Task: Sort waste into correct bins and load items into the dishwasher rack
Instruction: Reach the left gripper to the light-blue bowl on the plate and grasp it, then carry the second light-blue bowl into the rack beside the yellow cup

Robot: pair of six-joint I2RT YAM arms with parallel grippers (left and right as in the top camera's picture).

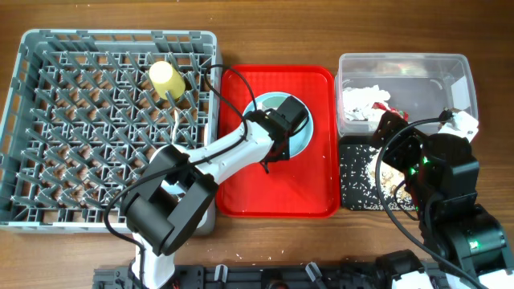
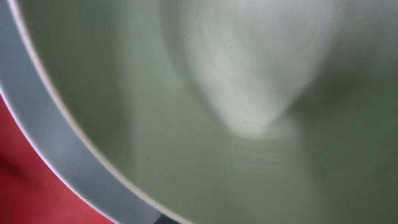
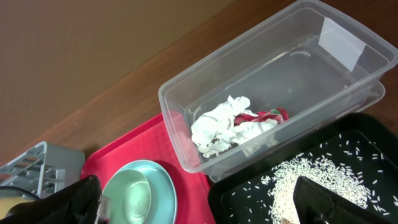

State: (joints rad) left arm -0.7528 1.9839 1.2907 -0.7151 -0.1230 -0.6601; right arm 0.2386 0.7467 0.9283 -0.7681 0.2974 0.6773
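The grey dishwasher rack (image 1: 48,120) fills the left, with the yellow cup (image 1: 166,78) lying in it. On the red tray (image 1: 313,185) a pale green bowl (image 3: 130,198) sits on the blue-green plate (image 3: 166,186). My left gripper (image 1: 277,132) is down on the bowl, whose inside (image 2: 249,93) fills the left wrist view; its fingers are hidden. The clear tub (image 1: 401,64) holds the white napkin (image 3: 217,124) and the red wrapper (image 3: 268,115). Rice crumbs (image 3: 305,174) lie in the black tray (image 1: 357,189). My right gripper (image 3: 199,205) is open and empty above the black tray.
The red tray lies between the rack and the two bins. The right arm's body (image 1: 450,185) covers the right part of the black tray. Bare wooden table (image 1: 265,32) runs along the far edge.
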